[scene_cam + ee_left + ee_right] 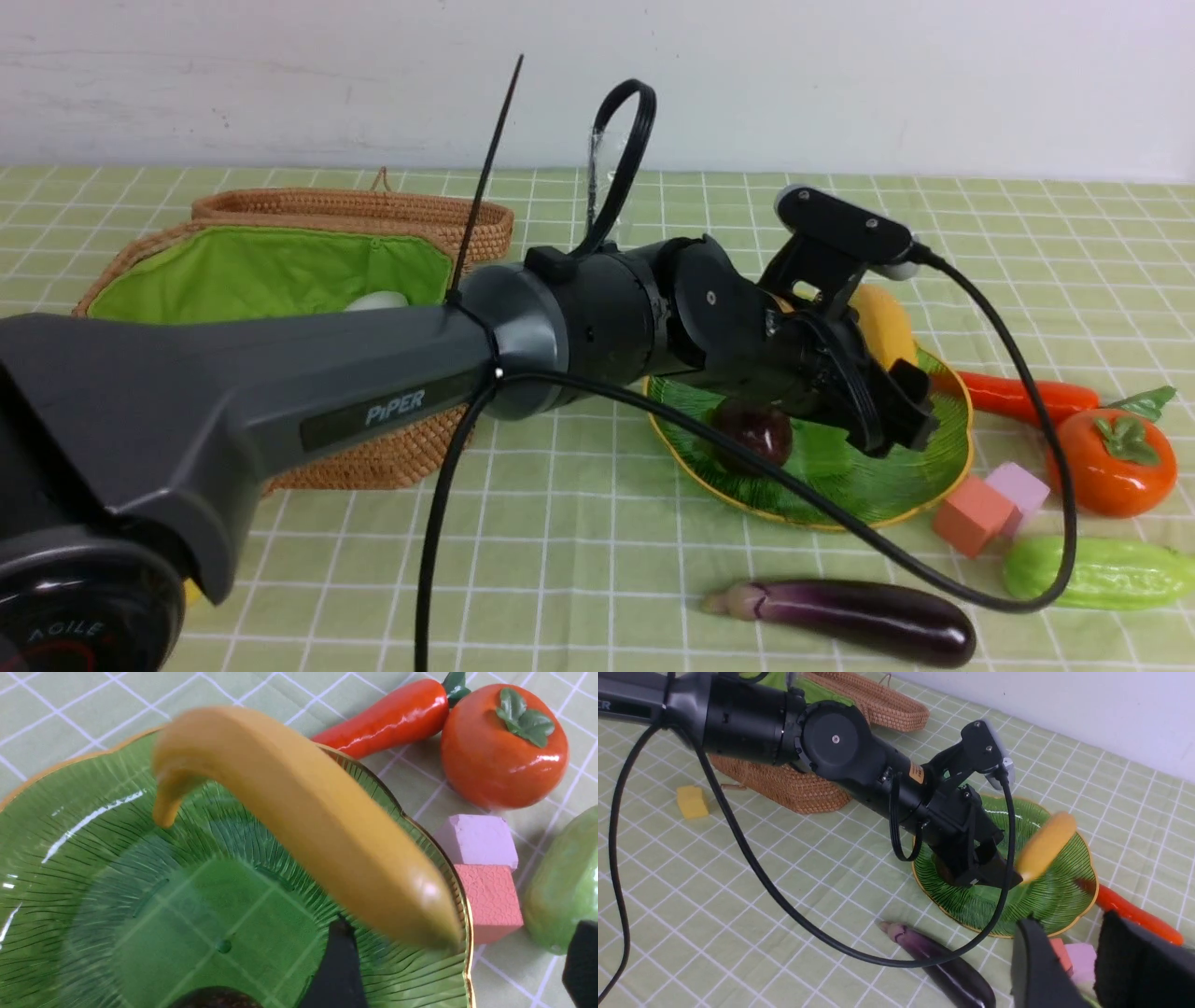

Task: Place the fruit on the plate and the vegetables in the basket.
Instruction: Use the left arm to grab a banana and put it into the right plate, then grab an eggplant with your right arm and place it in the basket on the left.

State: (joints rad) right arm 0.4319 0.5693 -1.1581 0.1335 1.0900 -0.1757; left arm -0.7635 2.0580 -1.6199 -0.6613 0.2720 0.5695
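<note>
Front view | plate: mangosteen, banana above | basket: white vegetable | left fingers apart | right fingers apart

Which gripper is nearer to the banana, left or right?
Left. The left gripper is just beside the banana above the plate; the right gripper is beyond the plate's rim.

The left arm stretches from the lower left of the front frame toward its centre. There its wrist bends downward, so the left gripper points down and to the right of centre with its jaws spread wide, the wrist camera riding above it. The right gripper appears at the lower right of its own wrist view, its two black fingers standing a little apart.
</note>
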